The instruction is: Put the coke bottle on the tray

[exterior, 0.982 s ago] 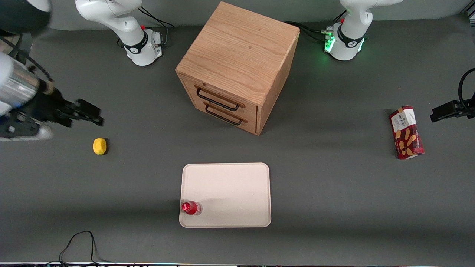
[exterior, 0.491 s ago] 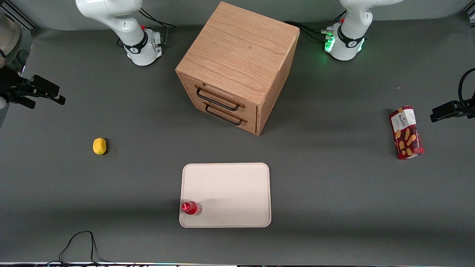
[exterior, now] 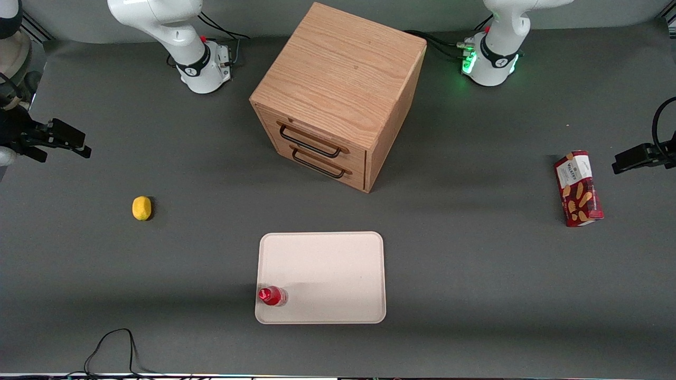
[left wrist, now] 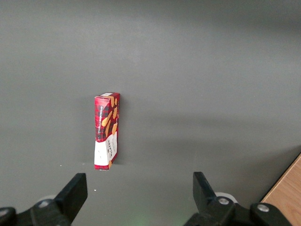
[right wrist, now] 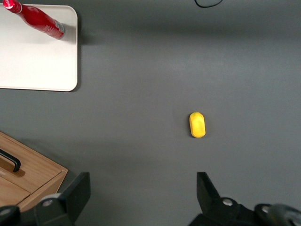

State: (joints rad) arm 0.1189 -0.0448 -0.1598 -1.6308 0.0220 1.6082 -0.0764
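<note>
The coke bottle [exterior: 272, 296], small and red with a red cap, stands upright on the cream-beige tray [exterior: 327, 269], in the tray's corner nearest the front camera toward the working arm's end. It also shows in the right wrist view [right wrist: 38, 20], on the tray [right wrist: 33, 61]. My right gripper [exterior: 74, 143] is open and empty, raised high at the working arm's end of the table, well away from the tray. In the right wrist view the gripper [right wrist: 143, 188] has its jaws wide apart over bare grey mat.
A yellow lemon [exterior: 141, 208] lies on the mat between my gripper and the tray; it also shows in the right wrist view [right wrist: 197, 125]. A wooden two-drawer cabinet [exterior: 338, 95] stands mid-table. A red snack box [exterior: 578, 189] lies toward the parked arm's end.
My right gripper has pulled away from over the lemon toward the working arm's end of the table and come down slightly. The bottle has stayed on the tray.
</note>
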